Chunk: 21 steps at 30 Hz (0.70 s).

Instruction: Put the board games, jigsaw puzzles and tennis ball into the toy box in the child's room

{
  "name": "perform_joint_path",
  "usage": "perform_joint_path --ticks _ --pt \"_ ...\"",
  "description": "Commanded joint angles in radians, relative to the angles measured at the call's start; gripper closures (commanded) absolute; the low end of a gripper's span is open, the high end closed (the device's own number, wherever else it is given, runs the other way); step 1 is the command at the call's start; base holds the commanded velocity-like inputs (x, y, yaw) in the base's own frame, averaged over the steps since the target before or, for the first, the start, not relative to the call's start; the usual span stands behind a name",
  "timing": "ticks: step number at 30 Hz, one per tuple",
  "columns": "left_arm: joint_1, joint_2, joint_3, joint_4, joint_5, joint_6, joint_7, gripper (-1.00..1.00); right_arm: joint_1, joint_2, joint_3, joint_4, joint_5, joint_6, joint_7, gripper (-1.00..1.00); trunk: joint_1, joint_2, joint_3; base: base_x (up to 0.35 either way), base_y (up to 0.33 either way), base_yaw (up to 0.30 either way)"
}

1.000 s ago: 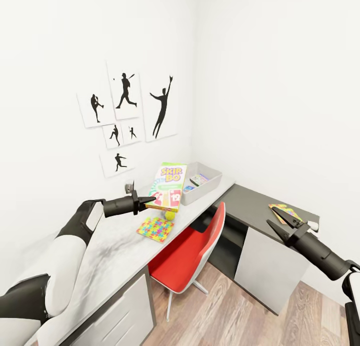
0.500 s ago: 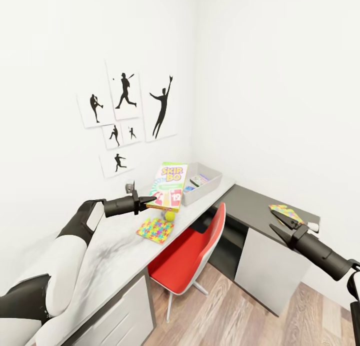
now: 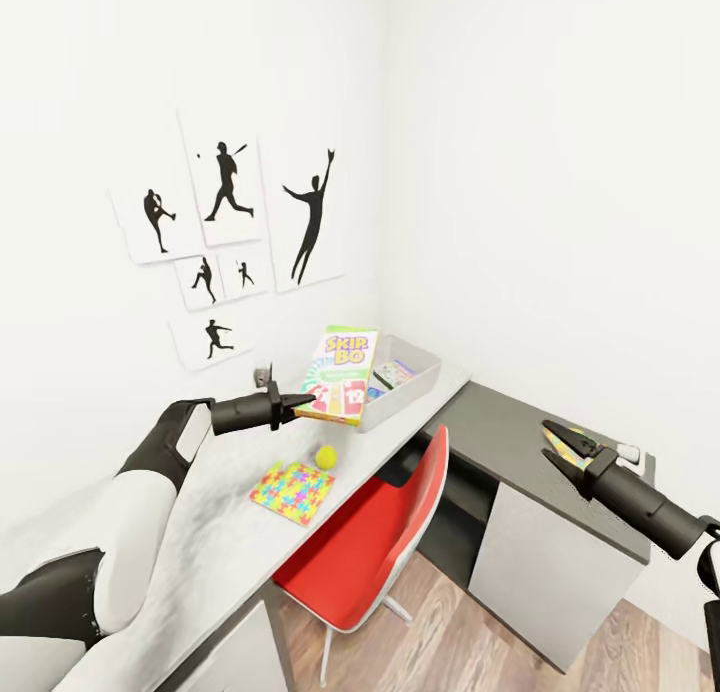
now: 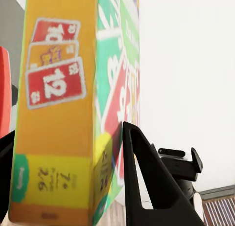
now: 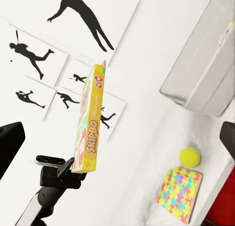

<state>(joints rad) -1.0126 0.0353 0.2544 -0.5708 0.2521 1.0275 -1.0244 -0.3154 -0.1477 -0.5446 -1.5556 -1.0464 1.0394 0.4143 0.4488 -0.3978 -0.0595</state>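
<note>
As the whole head view has shifted since a second ago (wall prints toward 9 o'clock, desk items lower), the camera moved with the robot; the toys themselves did not.

Left gripper: left gripper [image 3: 296, 404] clamps the lower edge of the Skip-Bo box [image 3: 341, 374]; in the left wrist view a dark finger [image 4: 147, 182] lies flat against the box's side [image 4: 63, 113].
Change: the box's far corner now reaches the near rim of the toy box [image 3: 418, 387], closer than a second ago.
Meaning: judged as the carry nearing release; the board game must still clear the rim.
Skip-Bo look: flat yellow-green carton, red "12" card print, held tilted, standing on edge in the right wrist view [image 5: 90, 125].
Toy box: grey open bin at the desk's 1 o'clock end, already holding small flat items.
Still out: tennis ball [image 3: 326, 457] and a jigsaw puzzle [image 3: 292, 492], close together at 6 o'clock of the held box.
Right gripper: right gripper [image 3: 560, 447] wide open, holding nothing, over the dark desk [image 3: 500, 427], above a second colourful puzzle [image 3: 572, 450].
</note>
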Motion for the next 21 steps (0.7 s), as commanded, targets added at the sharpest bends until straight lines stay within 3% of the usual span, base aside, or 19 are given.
perform_joint_path --ticks 1,6,10,14,17,21 --pt "-0.001 -0.004 0.003 0.0 0.0 0.004 -0.001 1.0 -0.003 -0.013 -0.002 0.0 0.008 0.004 -0.001 -1.0 0.001 -0.002 -0.002 0.286 -0.215 0.0" --pt "-0.001 -0.021 0.004 -0.003 0.001 0.004 0.059 1.0 -0.038 -0.092 0.003 -0.004 -0.004 0.004 -0.103 -1.0 0.001 -0.002 -0.002 0.284 -0.219 0.0" --pt "-0.001 -0.03 0.005 -0.006 0.002 0.002 0.112 1.0 -0.171 -0.126 0.053 0.01 -0.011 0.008 -0.216 -1.0 0.001 -0.002 -0.002 0.264 -0.209 0.0" --pt "-0.001 -0.035 0.006 -0.019 0.003 0.002 0.126 1.0 -0.347 -0.137 0.164 0.062 -0.013 0.008 -0.335 -1.0 0.001 -0.002 -0.002 0.242 -0.1 0.0" --pt "-0.001 -0.038 0.01 -0.029 0.003 0.002 0.129 1.0 -0.473 -0.14 0.263 0.153 -0.013 0.008 -0.387 -1.0 0.001 -0.002 -0.002 0.263 0.045 0.0" --pt "-0.001 -0.04 0.062 -0.036 0.002 0.002 0.131 1.0 -0.603 -0.139 0.356 0.321 -0.014 0.008 -0.404 -1.0 0.001 -0.002 -0.002 0.109 0.023 0.0"
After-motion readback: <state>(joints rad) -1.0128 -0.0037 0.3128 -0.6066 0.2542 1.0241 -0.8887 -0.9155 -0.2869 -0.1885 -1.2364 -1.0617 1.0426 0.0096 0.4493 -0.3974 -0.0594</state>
